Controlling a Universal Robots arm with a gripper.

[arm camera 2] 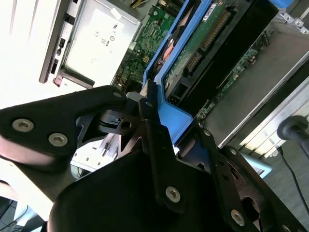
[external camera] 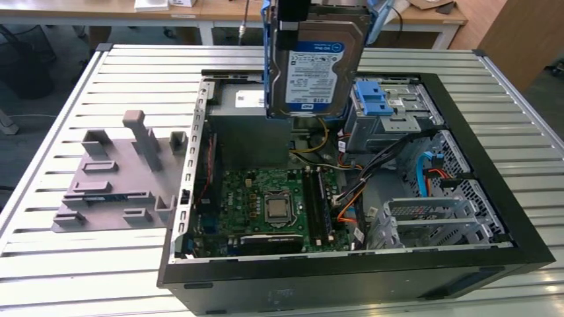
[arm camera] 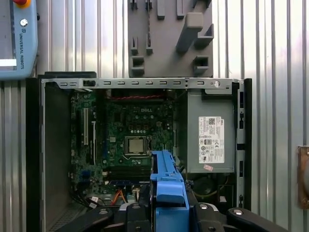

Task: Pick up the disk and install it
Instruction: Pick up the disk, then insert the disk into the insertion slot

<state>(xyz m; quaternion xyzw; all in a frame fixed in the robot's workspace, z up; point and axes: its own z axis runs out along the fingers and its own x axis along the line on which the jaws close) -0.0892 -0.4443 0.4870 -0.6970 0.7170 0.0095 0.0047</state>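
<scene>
The gripper (arm camera 2: 153, 126) is pinched narrow on the blue bracket (arm camera 2: 170, 115) of the disk (external camera: 317, 66), holding it. Disk hangs upright in the air, label facing the exterior view, over the far end of the open computer case (external camera: 352, 290), near power supply (external camera: 251, 132) and drive cage (external camera: 387, 112). Motherboard (external camera: 273, 198) lies on the case floor. Case sits mid table (external camera: 79, 264); grey fixture (external camera: 115, 178) by the table edge at the exterior view's left.
</scene>
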